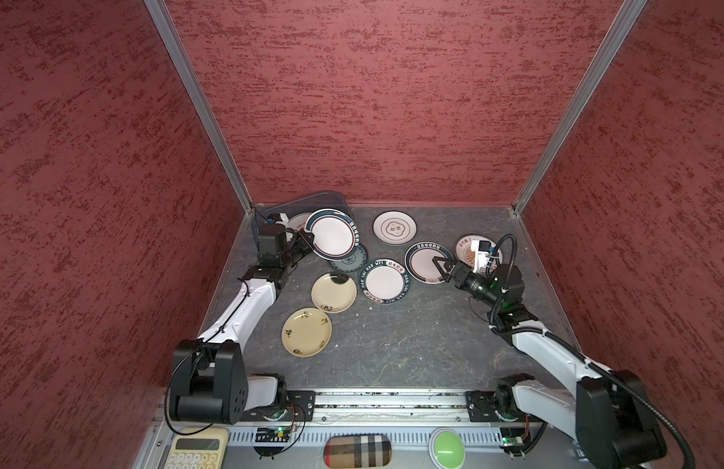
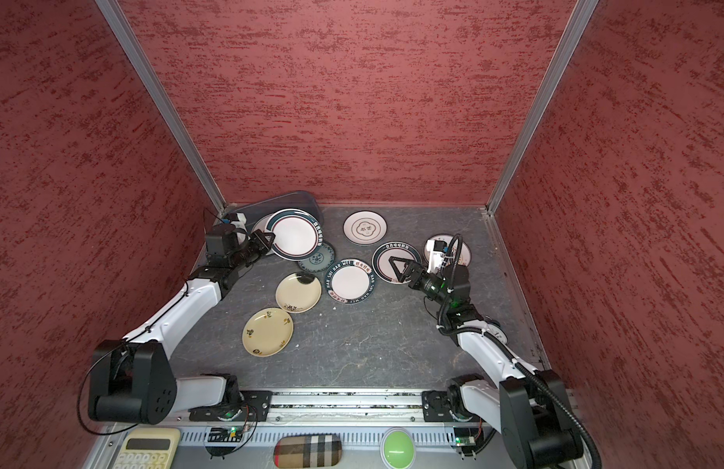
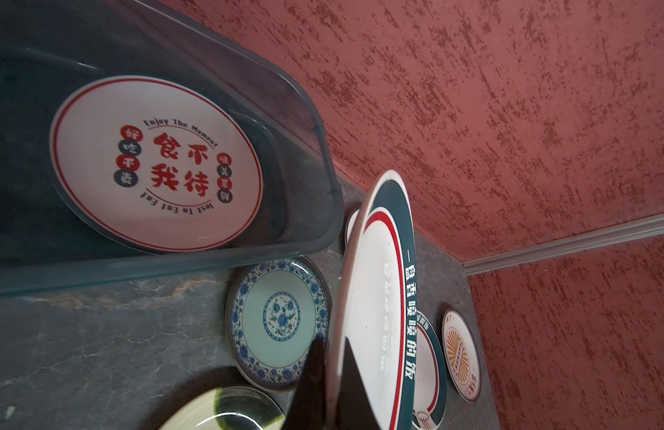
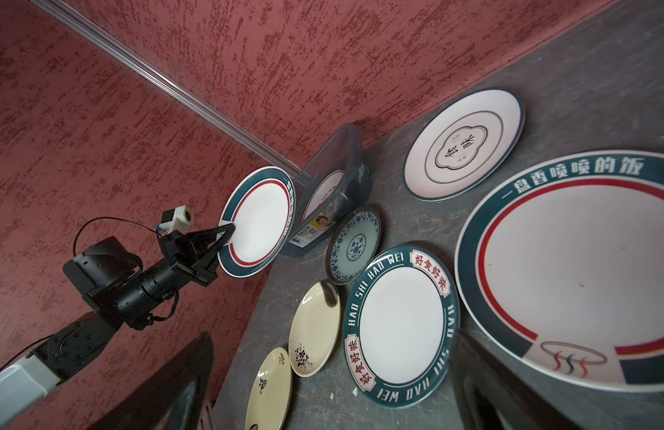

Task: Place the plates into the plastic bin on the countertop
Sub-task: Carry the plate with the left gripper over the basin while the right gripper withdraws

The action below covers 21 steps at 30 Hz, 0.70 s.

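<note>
Left tool (image 1: 306, 237) clamped on the rim of a teal-rimmed plate (image 1: 334, 234), raised and tilted just by the bin (image 1: 326, 199) lip, left of centre in both top views. A red-lettered plate (image 3: 155, 163) is already inside. The plate looks stiff, glossy and likely slippery, so rim pinch only. Bin lip and back wall (image 1: 393, 122) crowd it. My right tool (image 1: 439, 270) gapes wide over a second teal-rimmed plate (image 1: 423, 260). The near counter (image 1: 393, 333) is free.

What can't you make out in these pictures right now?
Red-character plate in the plastic bin: both top views, mostly behind the held plate.
Orange sunburst plate: both top views, centre covered by the right wrist camera.
Bin label small print: right wrist view, too small.
</note>
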Tool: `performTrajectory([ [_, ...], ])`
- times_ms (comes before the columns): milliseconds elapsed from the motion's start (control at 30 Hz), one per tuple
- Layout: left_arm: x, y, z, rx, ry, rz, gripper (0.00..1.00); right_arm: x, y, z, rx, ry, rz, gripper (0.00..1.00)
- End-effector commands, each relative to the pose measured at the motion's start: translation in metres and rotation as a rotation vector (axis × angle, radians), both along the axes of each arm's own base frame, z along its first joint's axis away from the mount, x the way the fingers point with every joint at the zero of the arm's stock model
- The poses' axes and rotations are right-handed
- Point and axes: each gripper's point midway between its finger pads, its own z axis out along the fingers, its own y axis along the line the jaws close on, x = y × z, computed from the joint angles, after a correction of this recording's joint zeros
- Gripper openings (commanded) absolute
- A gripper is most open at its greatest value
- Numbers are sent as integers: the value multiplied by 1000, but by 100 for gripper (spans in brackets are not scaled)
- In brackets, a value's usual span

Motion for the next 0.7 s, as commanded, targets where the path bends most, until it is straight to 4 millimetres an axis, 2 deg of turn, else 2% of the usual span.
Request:
performTrajectory([
  [0,18,27,29,25,-82,91,0,-5,-1,14,-9,-77,-2,99],
  [133,28,53,33,43,-118,203,0,-9,-4,14,-29,-76,-18,99],
  [267,45,70,37,104,-104,223,0,-15,-7,18,-40,-86,-26,99],
  [367,61,82,34,204,-49,233,0,-20,-10,22,-53,-103,-39,99],
  [500,78,96,16,286,21,258,0,-28,-11,30,-57,-99,-34,99],
  [667,98,95,-15,253,105,213,0,-38,-13,51,-39,-129,-37,99],
])
